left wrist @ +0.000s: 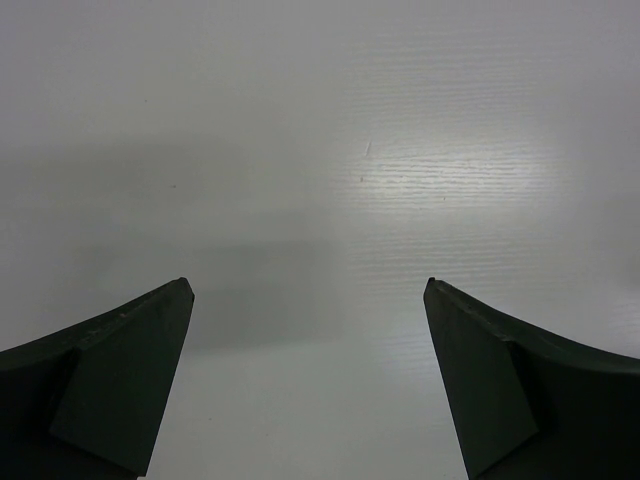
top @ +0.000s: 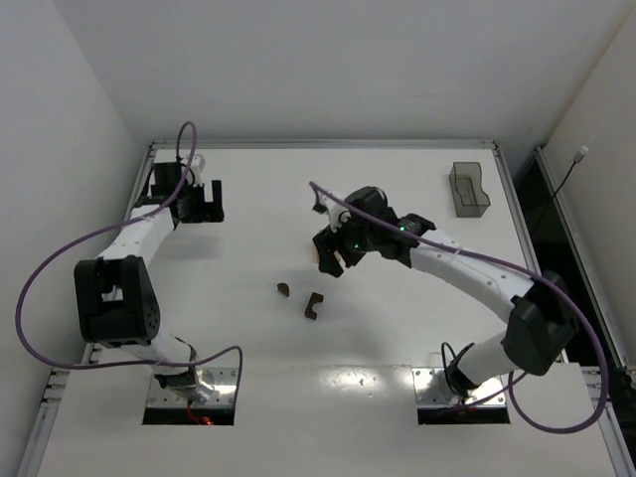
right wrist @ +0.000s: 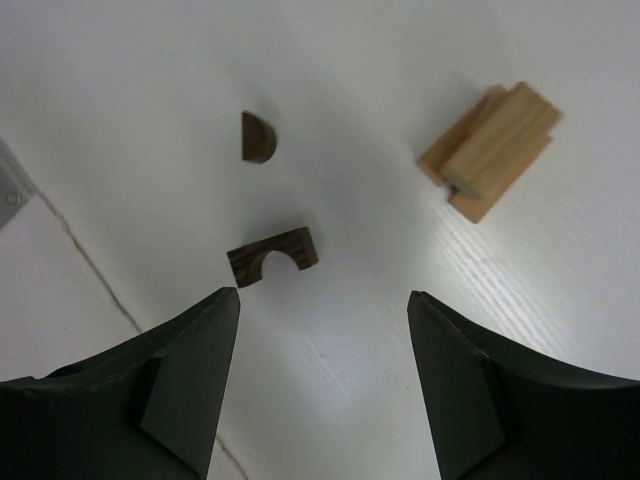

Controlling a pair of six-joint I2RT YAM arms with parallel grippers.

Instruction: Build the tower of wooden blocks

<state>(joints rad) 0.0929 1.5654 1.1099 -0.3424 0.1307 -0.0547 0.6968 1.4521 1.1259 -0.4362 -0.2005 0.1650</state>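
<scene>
In the right wrist view a short stack of light tan wood blocks (right wrist: 490, 150) stands on the white table at upper right, with no dark piece on it. A dark brown arch block (right wrist: 273, 256) lies just ahead of my right gripper's left fingertip, and a dark brown half-round block (right wrist: 257, 137) lies beyond it. My right gripper (right wrist: 322, 295) is open and empty above the table, between the arch and the stack. In the top view the arch (top: 314, 306) and half-round (top: 283, 289) lie near centre, below my right gripper (top: 334, 256). My left gripper (top: 202, 204) is open and empty at far left.
A grey translucent plastic tray (top: 468, 189) stands at the back right of the table. The left wrist view shows only bare white table between my open left gripper's (left wrist: 308, 285) fingers. A table seam runs at the left of the right wrist view.
</scene>
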